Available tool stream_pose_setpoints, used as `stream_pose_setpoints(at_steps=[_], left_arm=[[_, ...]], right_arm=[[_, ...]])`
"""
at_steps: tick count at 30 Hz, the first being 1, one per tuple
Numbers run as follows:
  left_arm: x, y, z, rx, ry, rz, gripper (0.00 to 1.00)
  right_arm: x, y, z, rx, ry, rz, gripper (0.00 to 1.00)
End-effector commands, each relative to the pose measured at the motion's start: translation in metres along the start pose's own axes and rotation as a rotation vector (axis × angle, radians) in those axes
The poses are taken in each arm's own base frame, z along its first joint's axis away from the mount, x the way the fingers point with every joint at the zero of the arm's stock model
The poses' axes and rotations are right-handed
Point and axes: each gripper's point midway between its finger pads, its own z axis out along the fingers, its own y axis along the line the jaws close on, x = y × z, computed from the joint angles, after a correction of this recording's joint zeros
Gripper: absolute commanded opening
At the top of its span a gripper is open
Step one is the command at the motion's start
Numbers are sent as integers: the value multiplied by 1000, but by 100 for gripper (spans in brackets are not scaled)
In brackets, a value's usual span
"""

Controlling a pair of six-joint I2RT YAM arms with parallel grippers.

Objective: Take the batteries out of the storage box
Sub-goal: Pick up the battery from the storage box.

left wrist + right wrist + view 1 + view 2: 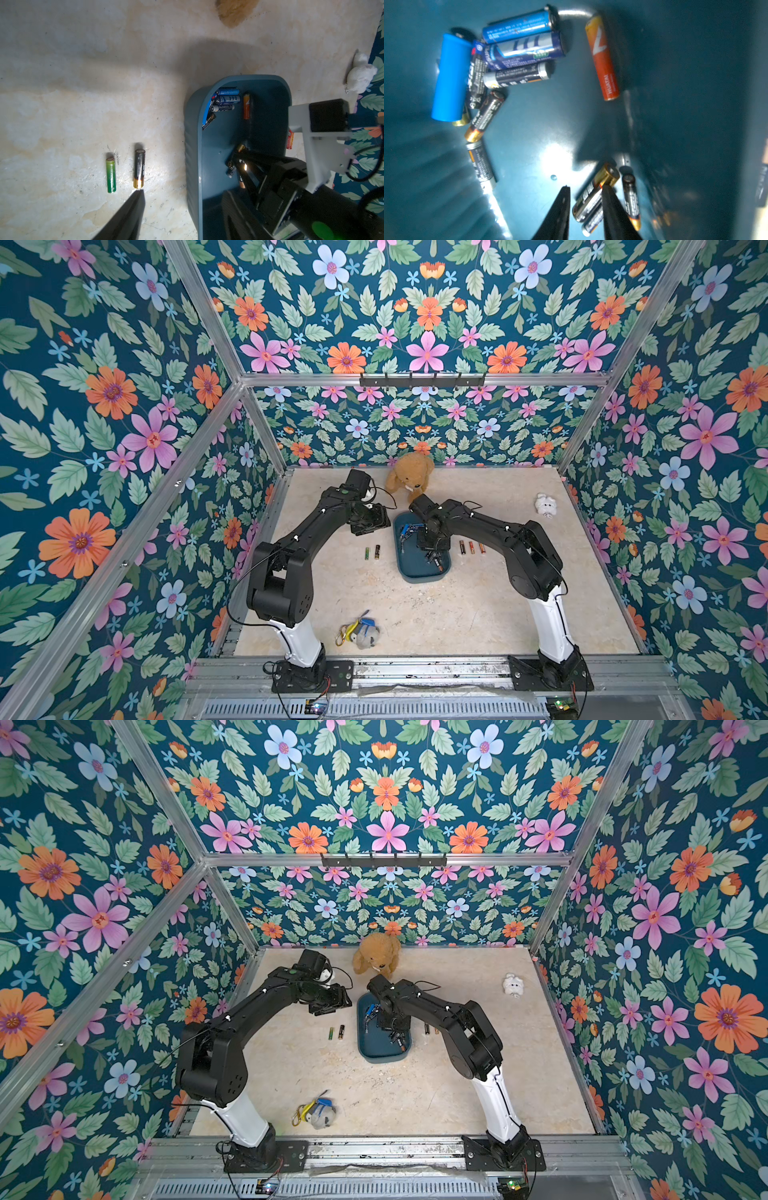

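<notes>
while the right gripper reaches down into the storage box, its two fingers stand apart with a clear gap. a black battery with a gold end lies slantwise in that gap, against one finger and free of the other, so nothing is clamped. the box sits on the table between the two arms, just in front of the teddy bear. more batteries lie heaped in its far left corner, blue, dark blue and black, with a plain blue cell lying across them and an orange battery alone near the far wall. a few black ones lie by the gripper. outside the box, a green battery and a black-and-gold battery lie side by side to its left, and a row of three batteries lies just to its right. the left gripper hangs beside the box's left wall, its fingers spread and empty. in the left wrist view one fingertip shows close to the gold end of the black-and-gold battery. a keychain bundle lies near the front edge and a small white plush far to the right.
</notes>
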Motion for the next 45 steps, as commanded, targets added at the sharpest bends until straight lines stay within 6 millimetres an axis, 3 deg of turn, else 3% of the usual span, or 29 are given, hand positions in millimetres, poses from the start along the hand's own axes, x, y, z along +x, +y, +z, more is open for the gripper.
stream_pose_setpoints(at_steps=[1,14,23,27,35,45], left_arm=[[-1,-2,-1,10,-6,7,65],[2,-2,2,18,-1,4,65],[0,0,-4,0,-13,9,64],[-3,-1,-9,-9,-28,13,64],[-12,-7,-20,-6,-58,11,64],[-19,-12,-21,3,-72,9,64]], right_arm=[[10,-6,5,35,34,0,32],[12,-6,9,35,34,-9,32],[12,0,13,8,45,-40,19],[3,6,2,-3,16,-62,16],[-19,14,-39,-36,-67,-92,14],[-29,1,-79,-21,-124,-145,13]])
